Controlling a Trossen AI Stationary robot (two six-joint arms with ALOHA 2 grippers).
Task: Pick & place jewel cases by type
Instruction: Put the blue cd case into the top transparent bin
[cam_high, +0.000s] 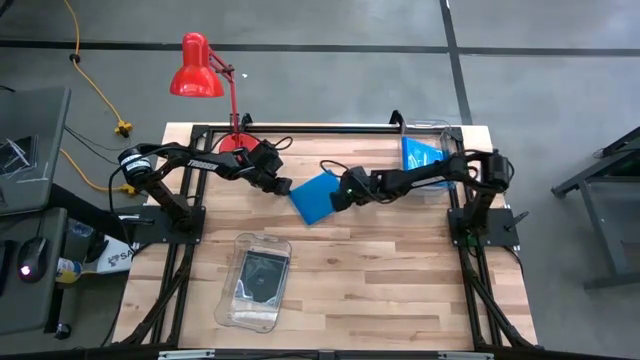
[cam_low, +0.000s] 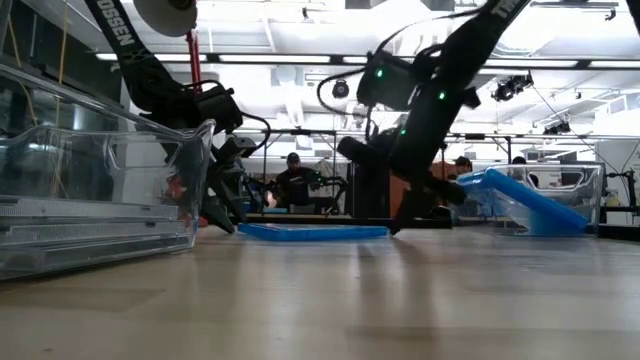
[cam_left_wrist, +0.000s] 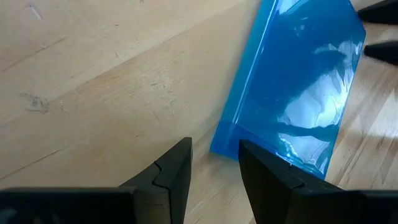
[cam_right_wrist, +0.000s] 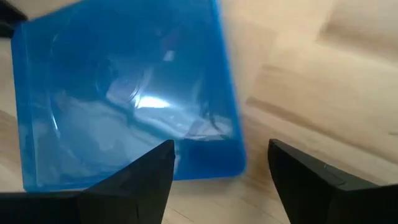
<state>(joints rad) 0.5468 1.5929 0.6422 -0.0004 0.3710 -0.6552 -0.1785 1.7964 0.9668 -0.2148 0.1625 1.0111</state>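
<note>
High view: both tools flank flat blue case.

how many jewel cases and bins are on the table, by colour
blue jewel cases: 2, one flat on the table centre, one leaning in the far right bin
dark jewel cases: a stack, in the near bin
clear bins: 2, near and far right
total: more than 5

Robotics lab: concrete floor, ceiling striplights
</note>
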